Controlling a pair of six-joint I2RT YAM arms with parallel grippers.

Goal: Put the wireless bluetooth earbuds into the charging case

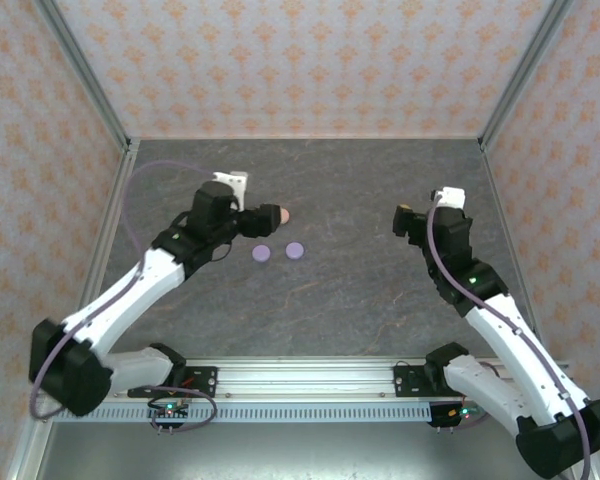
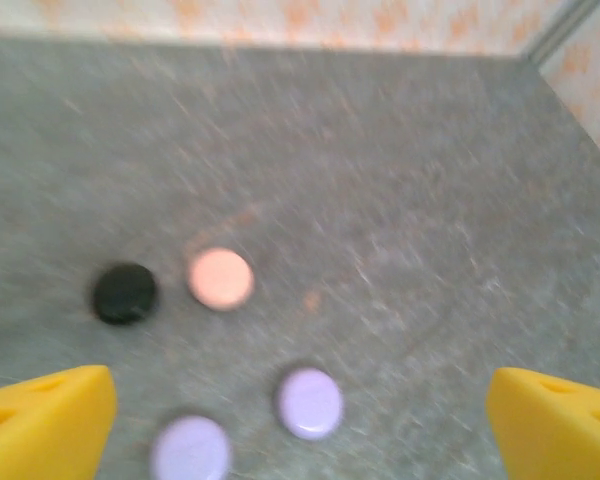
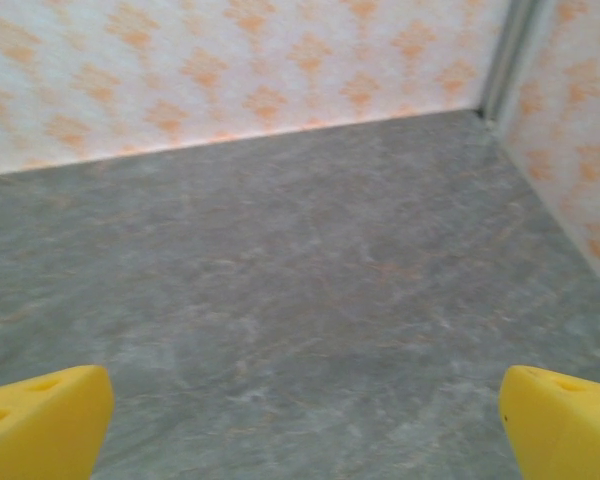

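Black round case [image 2: 124,293], pink round case [image 2: 220,279] and two lilac round cases [image 2: 310,403] lie just ahead of the open left end effector [image 1: 266,214]; open right end effector [image 1: 405,220] well apart.

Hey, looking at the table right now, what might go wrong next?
The pink case, black case and two lilac cases lie close together, so the wide-open left gripper may knock a neighbour if it descends. The left wrist view is blurred, which could spoil aiming.
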